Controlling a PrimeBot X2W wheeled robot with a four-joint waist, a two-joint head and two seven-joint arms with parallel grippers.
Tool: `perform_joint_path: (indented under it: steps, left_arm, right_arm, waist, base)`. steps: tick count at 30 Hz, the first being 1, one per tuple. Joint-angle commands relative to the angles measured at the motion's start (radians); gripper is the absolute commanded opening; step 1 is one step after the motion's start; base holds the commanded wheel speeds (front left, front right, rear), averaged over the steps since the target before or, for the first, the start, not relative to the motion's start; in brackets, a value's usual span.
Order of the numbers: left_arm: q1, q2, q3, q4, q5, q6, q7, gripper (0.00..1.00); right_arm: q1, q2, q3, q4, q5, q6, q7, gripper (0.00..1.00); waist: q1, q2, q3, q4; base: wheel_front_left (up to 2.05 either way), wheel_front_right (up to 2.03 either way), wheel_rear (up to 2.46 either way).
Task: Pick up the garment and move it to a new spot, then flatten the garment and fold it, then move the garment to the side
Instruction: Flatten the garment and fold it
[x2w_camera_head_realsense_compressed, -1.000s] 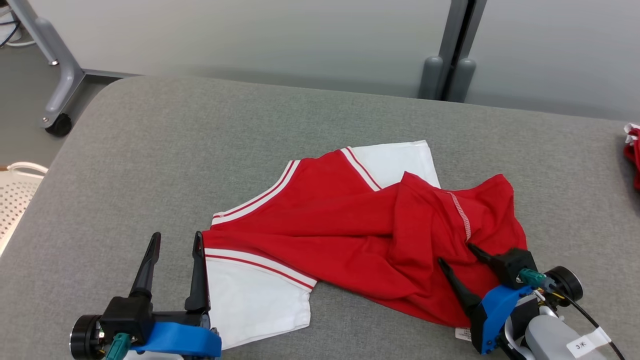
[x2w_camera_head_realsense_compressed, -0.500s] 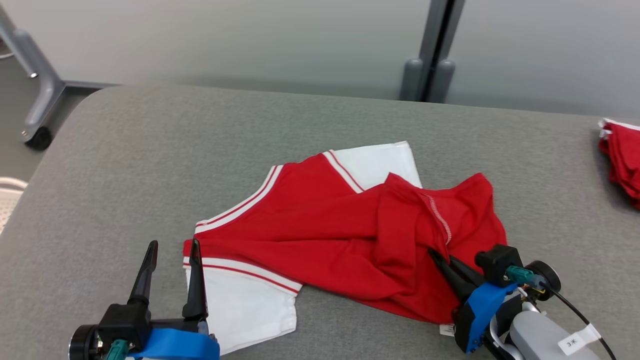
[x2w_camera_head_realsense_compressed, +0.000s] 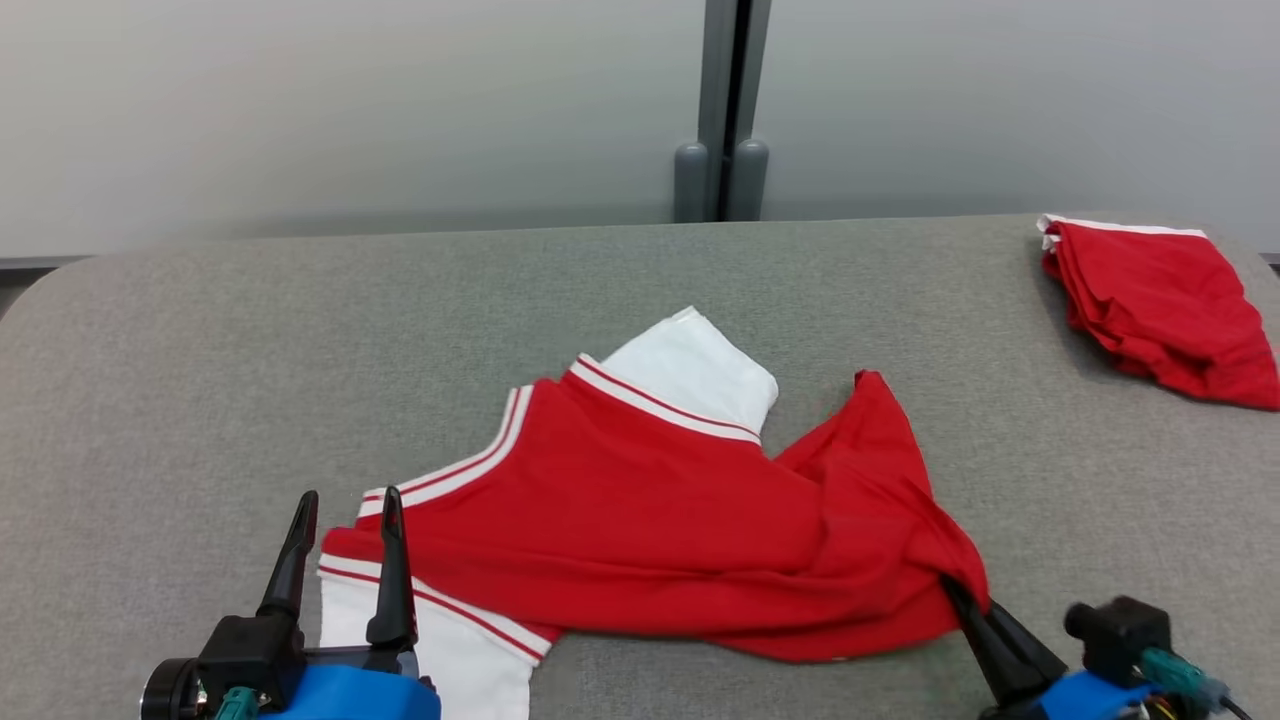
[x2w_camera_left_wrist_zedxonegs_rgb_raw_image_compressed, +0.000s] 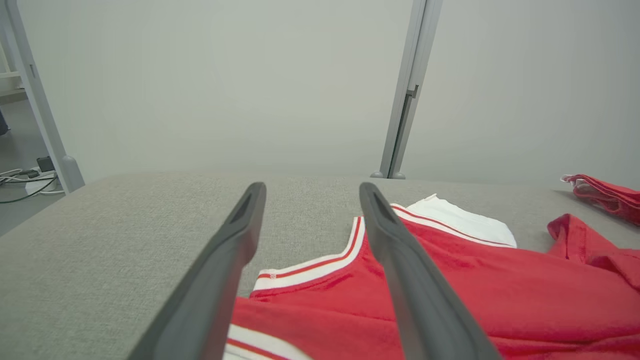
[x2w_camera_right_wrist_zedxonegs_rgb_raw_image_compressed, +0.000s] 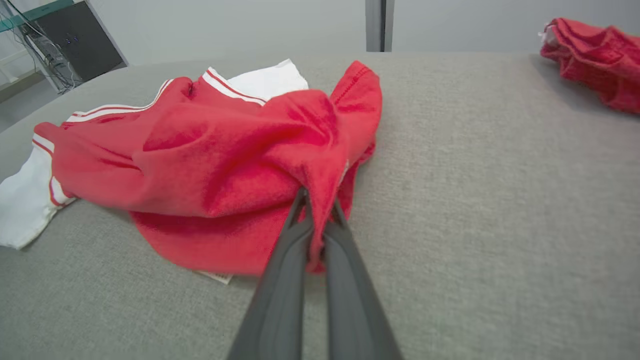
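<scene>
Pinching a fold of the crumpled garment (x2w_camera_head_realsense_compressed: 650, 530) lying mid-surface (x2w_camera_head_realsense_compressed: 200, 380), the right tool (x2w_camera_right_wrist_zedxonegs_rgb_raw_image_compressed: 317, 200) is already tugging it flat; the left tool (x2w_camera_head_realsense_compressed: 350, 495) stands spread. More flattening, folding and moving aside remain.

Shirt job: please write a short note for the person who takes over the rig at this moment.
Right claw: shut on the red right end of the shirt.
Left claw: open, holds nothing, at the shirt's left end.
Shirt: crumpled, mid table. Another red garment lies at the far right corner.
Done: grip taken, flattening begun.
Left: finish flattening, fold, set aside.
</scene>
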Motion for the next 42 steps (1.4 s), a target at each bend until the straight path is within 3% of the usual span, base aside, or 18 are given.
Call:
perform_joint_path:
  steps: [1,4,5,7,19,27,42]
  left_arm:
    - [0.005,0.000,-0.002,0.001,0.002,0.001,-0.004,1.00]
    - [0.009,0.000,-0.005,0.002,-0.001,0.000,-0.004,1.00]
    - [0.010,0.000,-0.006,0.004,-0.001,-0.001,-0.004,1.00]
    - [0.010,-0.001,-0.007,0.006,0.000,-0.001,-0.004,1.00]
    - [0.013,-0.001,0.002,0.005,-0.005,-0.001,-0.004,1.00]
    - [-0.003,-0.001,-0.006,0.004,-0.009,0.004,-0.004,1.00]
    - [-0.029,-0.001,-0.022,0.004,-0.016,0.009,-0.004,1.00]
  right_arm:
    - [0.035,0.004,-0.029,-0.011,0.001,0.000,0.003,0.00]
    - [0.081,0.027,-0.074,-0.027,-0.005,0.000,0.012,0.01]
    - [0.092,0.029,-0.083,-0.032,-0.012,0.000,0.016,0.25]
    - [0.105,0.038,-0.100,-0.043,-0.021,0.000,0.017,1.00]
    - [0.095,0.042,-0.191,-0.148,-0.089,0.000,0.043,1.00]
    - [-0.030,-0.002,-0.133,-0.182,-0.103,0.000,0.133,1.00]
    - [-0.205,-0.040,0.030,0.090,-0.007,0.000,0.247,1.00]
  waist:
    - [0.0001,0.0000,-0.005,-0.010]
    - [0.0001,0.0000,-0.004,-0.019]
    - [0.0001,0.0000,-0.004,-0.020]
    - [0.0001,0.0000,-0.004,-0.019]
    - [0.0001,0.0000,-0.006,-0.001]
    - [0.0001,0.0000,0.009,0.014]
    - [0.0001,0.0000,0.049,0.074]
  base:
    - [0.00,0.00,0.00]
    - [0.00,0.00,0.00]
    - [0.00,0.00,0.00]
    - [0.00,0.00,0.00]
    - [0.00,0.00,0.00]
    - [0.00,0.00,0.00]
    - [0.00,0.00,0.00]
